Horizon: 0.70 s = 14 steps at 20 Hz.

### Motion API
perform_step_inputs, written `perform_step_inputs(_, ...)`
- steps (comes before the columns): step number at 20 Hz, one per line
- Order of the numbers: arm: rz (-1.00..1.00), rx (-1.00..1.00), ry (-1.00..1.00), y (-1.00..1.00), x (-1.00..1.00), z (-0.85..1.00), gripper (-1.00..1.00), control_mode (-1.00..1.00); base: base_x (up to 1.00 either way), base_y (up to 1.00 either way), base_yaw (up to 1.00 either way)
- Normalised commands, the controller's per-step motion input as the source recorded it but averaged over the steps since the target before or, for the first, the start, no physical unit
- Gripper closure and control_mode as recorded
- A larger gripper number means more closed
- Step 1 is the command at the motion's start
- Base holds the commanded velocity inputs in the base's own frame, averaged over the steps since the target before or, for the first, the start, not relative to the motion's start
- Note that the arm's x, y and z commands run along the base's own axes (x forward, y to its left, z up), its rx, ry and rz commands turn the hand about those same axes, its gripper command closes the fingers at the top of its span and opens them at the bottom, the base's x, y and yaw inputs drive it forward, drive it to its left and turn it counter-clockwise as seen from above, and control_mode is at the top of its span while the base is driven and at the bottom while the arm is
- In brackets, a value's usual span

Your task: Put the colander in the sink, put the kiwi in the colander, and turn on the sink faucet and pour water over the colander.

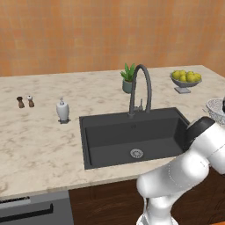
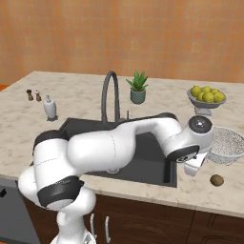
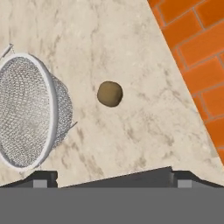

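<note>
Three steps all lie ahead of me, as the left base view shows: the dark charcoal rectangular sink (image 1: 132,136) sits empty under its tall dark grey gooseneck faucet (image 1: 141,88), with no stream running, and the round silver mesh colander (image 1: 215,109) rests on the marble bench (image 1: 39,136) at the far right edge. From the right base view, I see my arm reaching across the basin toward that colander (image 2: 228,145), the small brown oval kiwi (image 2: 217,179) lying just beside it near the bench's front edge. In the hand view my fingers (image 3: 109,177) stand wide and empty, colander (image 3: 28,111) and kiwi (image 3: 109,93) apart, open bench between them for an approach.
</note>
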Motion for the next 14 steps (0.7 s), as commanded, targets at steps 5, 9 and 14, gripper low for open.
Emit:
perform_step_inputs(5, 0.0, 0.01, 0.0, -0.23, 0.3, -0.08, -1.0, -1.0, 0.0, 0.0, 0.0)
perform_step_inputs(9, 0.01, 0.03, 0.0, -0.16, 0.39, 0.0, -1.0, -1.0, 0.0, 0.0, 0.0)
perform_step_inputs(14, 0.01, 0.03, 0.0, -0.19, 0.34, -0.02, -1.0, -1.0, 0.0, 0.0, 0.0)
